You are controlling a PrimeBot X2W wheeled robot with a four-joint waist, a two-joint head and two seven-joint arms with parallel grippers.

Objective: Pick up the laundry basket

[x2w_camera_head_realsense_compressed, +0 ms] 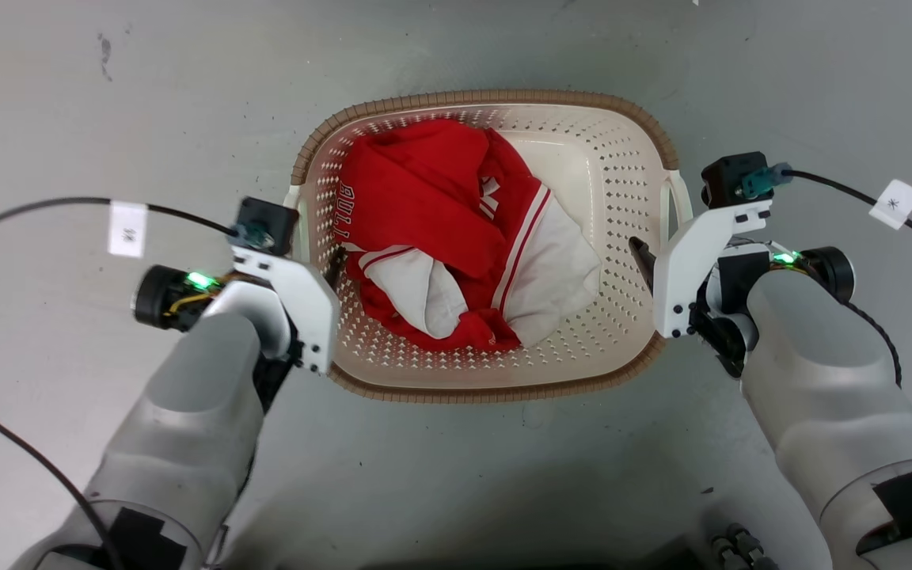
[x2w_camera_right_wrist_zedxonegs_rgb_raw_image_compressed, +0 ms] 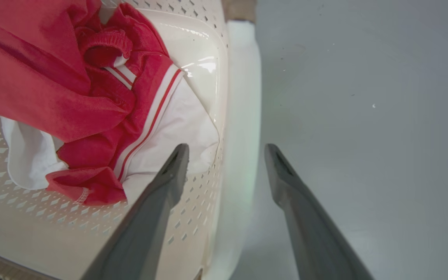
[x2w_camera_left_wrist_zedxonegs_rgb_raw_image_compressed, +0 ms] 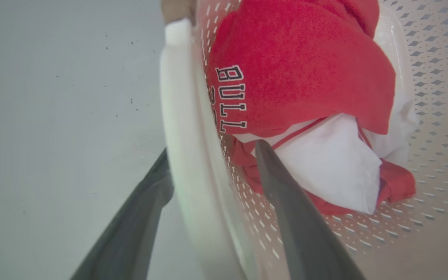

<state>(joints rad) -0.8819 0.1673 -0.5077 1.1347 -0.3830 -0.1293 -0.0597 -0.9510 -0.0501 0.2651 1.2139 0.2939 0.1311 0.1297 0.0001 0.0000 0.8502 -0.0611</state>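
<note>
My left gripper [x2w_camera_left_wrist_zedxonegs_rgb_raw_image_compressed: 211,149] and right gripper [x2w_camera_right_wrist_zedxonegs_rgb_raw_image_compressed: 227,147] sit level at either side of the laundry basket [x2w_camera_head_realsense_compressed: 622,237], which stands on the floor [x2w_camera_head_realsense_compressed: 503,475] directly between them. Both jaws are wide. Each straddles a white handle, left handle [x2w_camera_left_wrist_zedxonegs_rgb_raw_image_compressed: 181,116] and right handle [x2w_camera_right_wrist_zedxonegs_rgb_raw_image_compressed: 243,97], with one finger inside the perforated wall and one outside. The basket's long axis runs from gripper to gripper, so neither arm is nearer. Beyond the fingers, red and white clothes [x2w_camera_head_realsense_compressed: 424,190] lie heaped inside. I judge closing both comes next.
</note>
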